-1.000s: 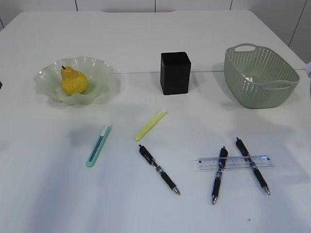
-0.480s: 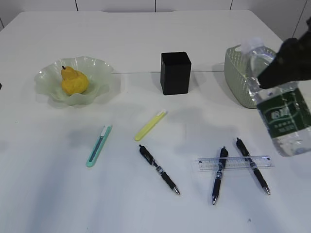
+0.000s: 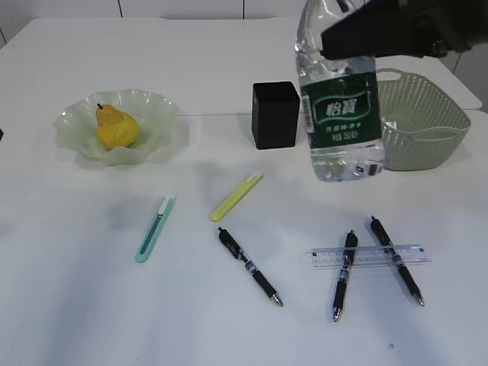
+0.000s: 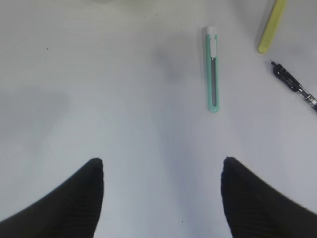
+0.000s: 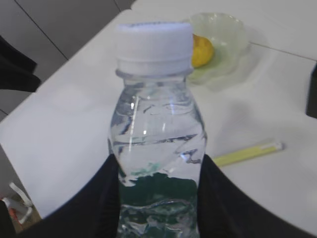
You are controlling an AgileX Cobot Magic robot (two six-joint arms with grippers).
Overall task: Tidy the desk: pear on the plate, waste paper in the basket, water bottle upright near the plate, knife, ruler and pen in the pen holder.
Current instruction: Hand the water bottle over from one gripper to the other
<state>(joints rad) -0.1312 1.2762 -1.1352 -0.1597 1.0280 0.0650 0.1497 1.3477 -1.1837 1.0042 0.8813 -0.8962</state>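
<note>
Clear plastic, the water bottle (image 3: 340, 107) hung upright above the bench (image 3: 76, 305) in my clenched right tool (image 5: 158, 178), my left tool (image 4: 161, 193) released and empty, and I judged its slick sides might slip near the plate (image 3: 164, 122).

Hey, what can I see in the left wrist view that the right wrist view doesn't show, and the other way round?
Only the left wrist view: a green knife and a black pen.
Only the right wrist view: the right pincer holding the water bottle, plus the pear on the plate.
Both: the open, empty left pincer, the white desk and the yellow knife.
</note>
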